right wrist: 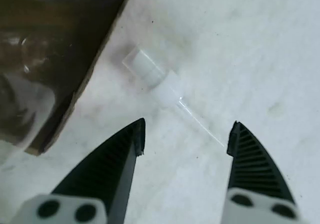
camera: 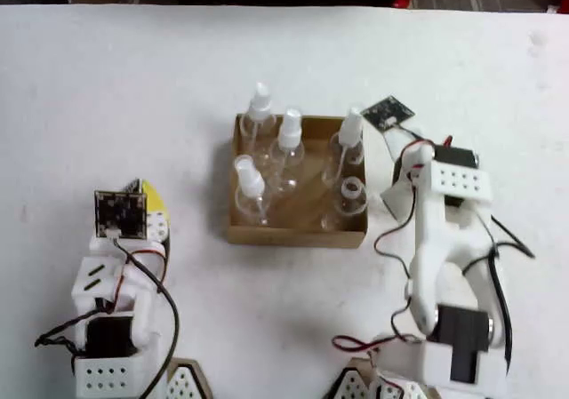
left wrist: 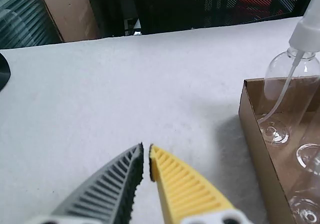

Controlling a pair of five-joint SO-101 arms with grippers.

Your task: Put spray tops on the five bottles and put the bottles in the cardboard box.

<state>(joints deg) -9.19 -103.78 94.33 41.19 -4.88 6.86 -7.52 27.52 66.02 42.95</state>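
Clear glossy plastic bottles (camera: 286, 155), matt brown cardboard box (camera: 293, 235), white matt grainy table (camera: 133, 88), white plastic spray top (right wrist: 145, 67), ribbed matt plastic left gripper (left wrist: 145, 155).

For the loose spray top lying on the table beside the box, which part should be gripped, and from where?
Grip the spray top by its stubby white head, not the thin clear tube trailing from it. It lies on its side close to the cardboard box, so coming straight down, closing across the head, looks best. The open right gripper hangs above it.
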